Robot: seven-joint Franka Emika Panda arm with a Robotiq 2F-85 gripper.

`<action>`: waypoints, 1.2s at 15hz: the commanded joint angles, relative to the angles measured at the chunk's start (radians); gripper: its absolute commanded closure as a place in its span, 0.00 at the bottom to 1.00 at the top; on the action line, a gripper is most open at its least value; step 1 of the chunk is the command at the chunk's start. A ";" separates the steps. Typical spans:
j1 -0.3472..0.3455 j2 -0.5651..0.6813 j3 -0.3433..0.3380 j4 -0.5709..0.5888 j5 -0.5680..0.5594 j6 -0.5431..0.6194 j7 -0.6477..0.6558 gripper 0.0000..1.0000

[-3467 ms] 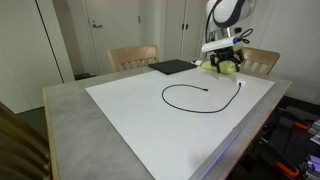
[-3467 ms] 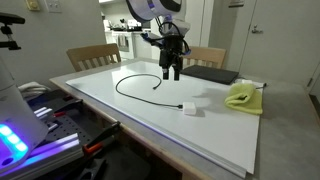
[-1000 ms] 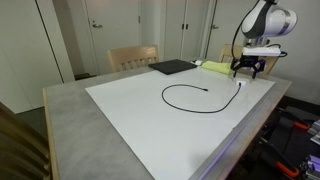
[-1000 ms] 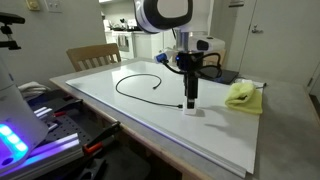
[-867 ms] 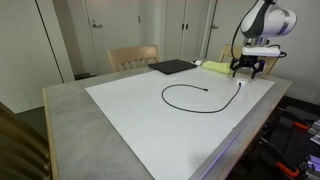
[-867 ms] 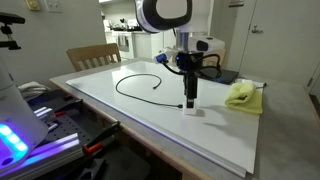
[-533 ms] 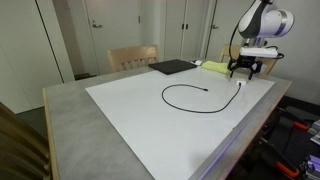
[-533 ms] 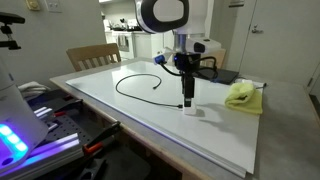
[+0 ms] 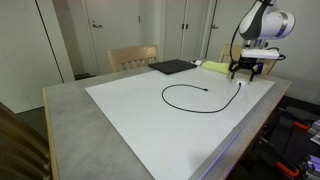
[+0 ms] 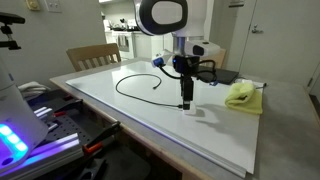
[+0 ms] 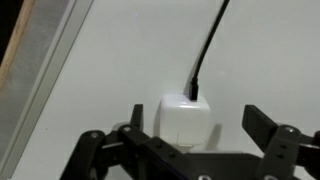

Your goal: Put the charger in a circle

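In an exterior view, the long thin black charger cable (image 9: 164, 96) lies flat on the white sheet-covered surface (image 9: 120, 115) as an open C, not a closed ring. Its small free end (image 9: 205, 88) sits at the arc's upper right. The other run heads right to the claw (image 9: 245, 72), near the sheet's edge. The flat black rectangular pad (image 9: 172, 67) and yellow-green cloth (image 9: 214, 66) sit behind, apart from the cable. Leave them.

Wrist view: the claw is spread wide and holds nothing. Across the frame you have the finger at frame left (image 11: 135, 118), the small white rounded plug brick (image 11: 185, 122), then the finger at frame right (image 11: 262, 124). The brick sits between them, closer to the left one, and neither looks to touch it. The cable exits the brick's far face and runs away up-frame.

Handling, my read:
- **Cable:** it's light and limp, so you can't push it; it only follows when pulled. A fast tug will likely drag the whole arc. It's thin and round, so it's hard to pinch off a flat surface and likely slips.
- **Brick:** it's the rigid bit, light and flat-sided, probably smooth plastic.
- **Grip:** centre the claw on the brick first, then close gently across its two flat sides.
- **Move:** drag low and slow toward the free end to close the gap.
- **Risk:** don't kink the joint where the cable meets the brick.
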 commanded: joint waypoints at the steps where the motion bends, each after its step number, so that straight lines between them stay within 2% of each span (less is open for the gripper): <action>1: -0.033 0.017 0.020 -0.014 0.032 0.046 -0.048 0.00; 14: -0.050 0.043 0.033 -0.023 0.066 0.099 -0.049 0.00; 15: -0.060 0.046 0.045 -0.018 0.087 0.100 -0.044 0.25; 16: -0.083 0.046 0.070 -0.011 0.128 0.093 -0.046 0.26; 18: -0.130 0.053 0.123 0.000 0.221 0.069 -0.055 0.40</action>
